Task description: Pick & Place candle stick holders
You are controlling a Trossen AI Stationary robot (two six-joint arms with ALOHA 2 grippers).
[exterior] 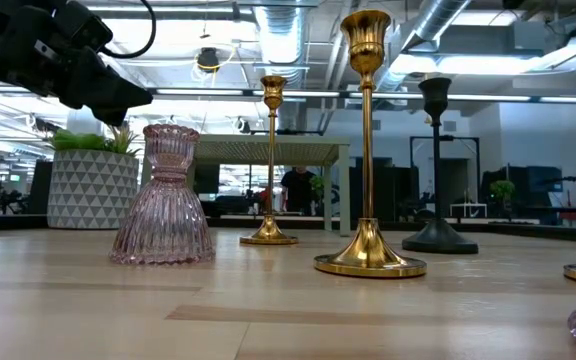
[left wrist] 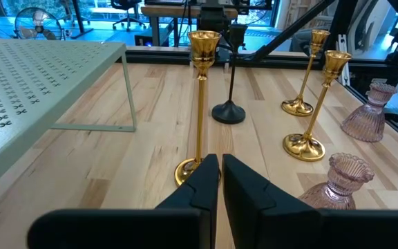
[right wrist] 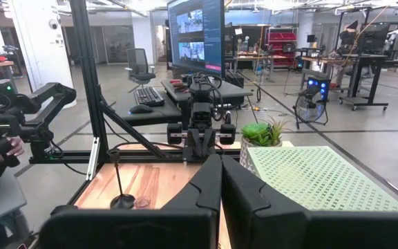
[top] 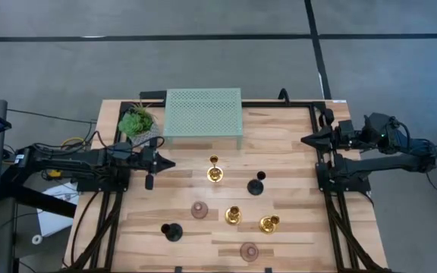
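Observation:
Candle stick holders stand upright on their round bases on the wooden table (top: 294, 235): three gold ones (top: 215, 171), (top: 233, 215), (top: 269, 223), two black ones (top: 257, 184), (top: 172, 231) and two squat pink ones (top: 199, 209), (top: 249, 251). My left gripper (top: 165, 161) hovers level at the table's left side, shut, pointing at the nearest gold holder (left wrist: 200, 104) without touching it. My right gripper (top: 306, 139) is held high at the table's right edge, shut and empty (right wrist: 221, 180).
A pale green perforated rack (top: 203, 114) stands at the far middle of the table. A potted green plant (top: 136, 123) sits at its left. The low view shows a pink holder (exterior: 163, 195) and a tall gold one (exterior: 368, 150) close to the near edge.

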